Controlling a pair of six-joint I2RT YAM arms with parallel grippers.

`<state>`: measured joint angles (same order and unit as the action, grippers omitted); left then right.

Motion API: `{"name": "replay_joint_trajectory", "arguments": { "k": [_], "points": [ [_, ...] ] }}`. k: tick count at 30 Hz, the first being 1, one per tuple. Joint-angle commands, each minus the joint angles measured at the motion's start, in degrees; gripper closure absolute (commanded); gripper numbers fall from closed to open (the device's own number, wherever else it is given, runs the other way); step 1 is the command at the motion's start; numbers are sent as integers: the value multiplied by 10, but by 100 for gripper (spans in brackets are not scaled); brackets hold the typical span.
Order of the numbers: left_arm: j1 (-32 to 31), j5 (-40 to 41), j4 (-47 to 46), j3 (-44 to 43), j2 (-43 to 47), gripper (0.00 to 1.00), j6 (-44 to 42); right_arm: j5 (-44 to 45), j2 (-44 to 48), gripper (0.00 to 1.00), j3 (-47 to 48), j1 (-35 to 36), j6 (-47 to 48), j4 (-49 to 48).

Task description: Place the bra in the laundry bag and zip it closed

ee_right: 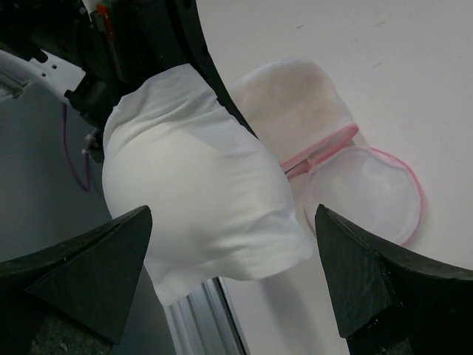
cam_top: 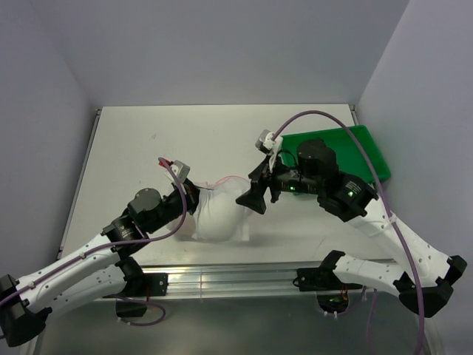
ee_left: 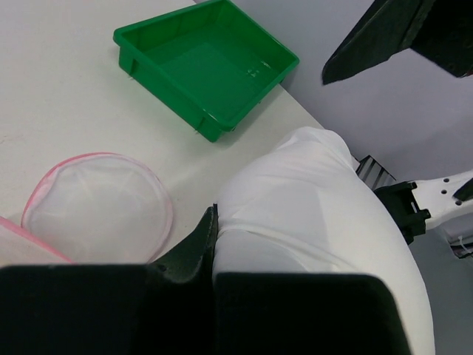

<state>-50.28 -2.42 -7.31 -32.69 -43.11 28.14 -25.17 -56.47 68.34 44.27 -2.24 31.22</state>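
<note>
One white cloth dome (cam_top: 219, 216), pinched by left gripper (cam_top: 194, 203); right gripper (cam_top: 250, 200) spread wide at its two o'clock; laundry bag (ee_right: 366, 194) at twelve.

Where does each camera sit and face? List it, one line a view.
Top external: above and behind the bases, looking down on the table; both arms show.
Left wrist: on the left arm, facing the green tray; left pincer shut on white domed cloth.
Right wrist: on the right arm, facing the left arm; open right pincer frames that cloth.
Shared: both wrist views show the cloth and the laundry bag.
</note>
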Motion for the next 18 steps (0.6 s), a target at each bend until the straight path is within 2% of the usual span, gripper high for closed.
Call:
{"name": "replay_joint_trajectory", "arguments": {
  "k": [1, 11, 15, 16, 18],
  "points": [
    [-5, 6, -24, -13, 5, 100, -6, -63, -35, 2, 9, 6, 15, -12],
    [-6, -12, -17, -24, 7, 100, -5, -136, -73, 2, -51, 7, 7, -78],
    [-6, -2, -13, -26, 19, 100, -4, -150, -59, 4, -94, 7, -22, -112],
    [-6, -2, -12, -28, 20, 100, -4, -169, -46, 4, -106, 6, -33, -148],
    [-6, -7, -9, -34, 16, 100, -5, -191, -37, 9, -138, 7, -53, -174]
  ]
}}
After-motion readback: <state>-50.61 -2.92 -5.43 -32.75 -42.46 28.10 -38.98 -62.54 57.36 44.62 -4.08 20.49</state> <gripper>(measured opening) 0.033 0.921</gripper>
